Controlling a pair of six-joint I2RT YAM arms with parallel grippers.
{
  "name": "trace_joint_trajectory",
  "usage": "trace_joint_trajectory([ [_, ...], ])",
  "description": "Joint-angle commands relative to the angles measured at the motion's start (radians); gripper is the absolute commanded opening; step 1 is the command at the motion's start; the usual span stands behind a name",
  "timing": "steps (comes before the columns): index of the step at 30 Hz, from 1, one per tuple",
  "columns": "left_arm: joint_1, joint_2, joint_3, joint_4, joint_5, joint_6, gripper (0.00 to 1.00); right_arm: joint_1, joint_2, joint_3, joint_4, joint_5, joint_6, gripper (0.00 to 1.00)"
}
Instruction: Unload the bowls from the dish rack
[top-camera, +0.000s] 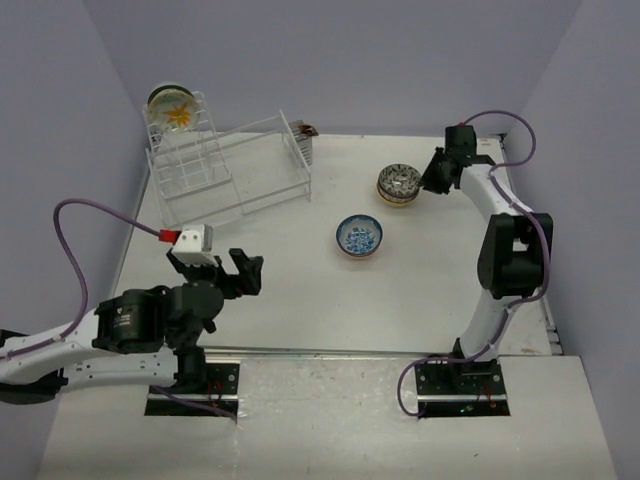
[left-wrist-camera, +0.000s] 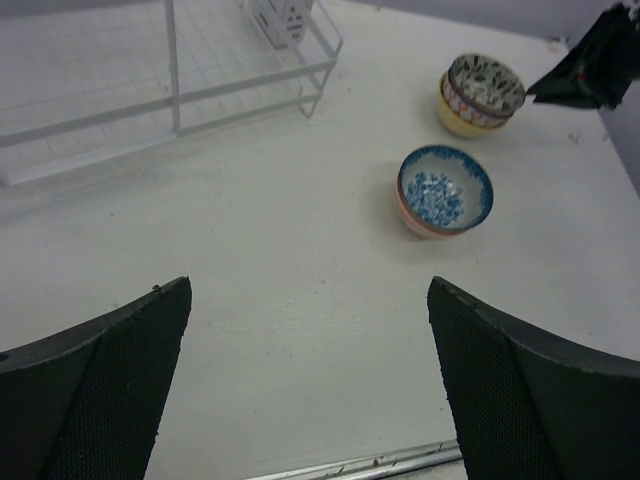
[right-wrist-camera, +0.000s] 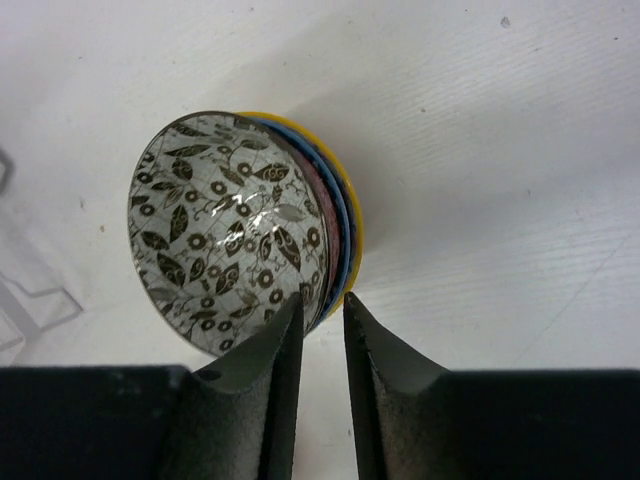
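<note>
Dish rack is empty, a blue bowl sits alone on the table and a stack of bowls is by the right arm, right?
Not quite. The dish rack is not empty: a yellow flower bowl stands in its tall tier, as the top external view shows. The blue bowl does sit alone, and the stack of bowls is by the right arm.

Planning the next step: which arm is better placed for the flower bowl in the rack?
Left: the open left hand is nearer the rack; the right hand is at the bowl stack, farther away.
</note>
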Motion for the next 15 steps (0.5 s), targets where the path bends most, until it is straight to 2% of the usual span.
trace_joint_trajectory([
  [1,0.004,0.104,0.169,0.063,-0.184,0.001,1.00,-0.005,-0.200,-0.005,0.039,0.007,0.013,0.25],
  [4,0.027,0.295,0.304,0.234,-0.222,0.176,1.00,-0.007,-0.347,-0.043,0.056,-0.019,0.027,0.33],
  [6,0.140,0.369,0.424,0.270,-0.160,0.256,1.00,-0.007,-0.435,-0.046,0.033,-0.046,0.022,0.37],
  [7,0.206,0.400,0.455,0.345,-0.100,0.293,1.00,-0.007,-0.463,-0.048,0.021,-0.075,0.019,0.39],
  [8,0.369,0.458,0.488,0.362,-0.018,0.311,1.00,-0.007,-0.490,-0.053,0.009,-0.092,0.018,0.40],
  [9,0.460,0.492,0.571,0.368,0.156,0.299,1.00,-0.007,-0.521,-0.063,0.001,-0.110,0.016,0.42],
  [10,0.543,0.525,0.623,0.336,0.242,0.273,1.00,-0.007,-0.585,-0.098,0.002,-0.133,0.015,0.43],
  [11,0.696,0.597,0.677,0.316,0.323,0.238,1.00,-0.007,-0.617,-0.117,0.002,-0.185,0.015,0.44],
  [12,0.759,0.631,0.721,0.310,0.451,0.189,1.00,-0.005,-0.648,-0.140,0.002,-0.219,0.012,0.45],
  [13,0.842,0.679,0.787,0.313,0.491,0.164,1.00,-0.007,-0.711,-0.190,0.004,-0.280,0.010,0.45],
  [15,0.902,0.737,0.858,0.325,0.577,0.089,1.00,-0.007,-0.775,-0.285,0.039,-0.317,0.013,0.46],
])
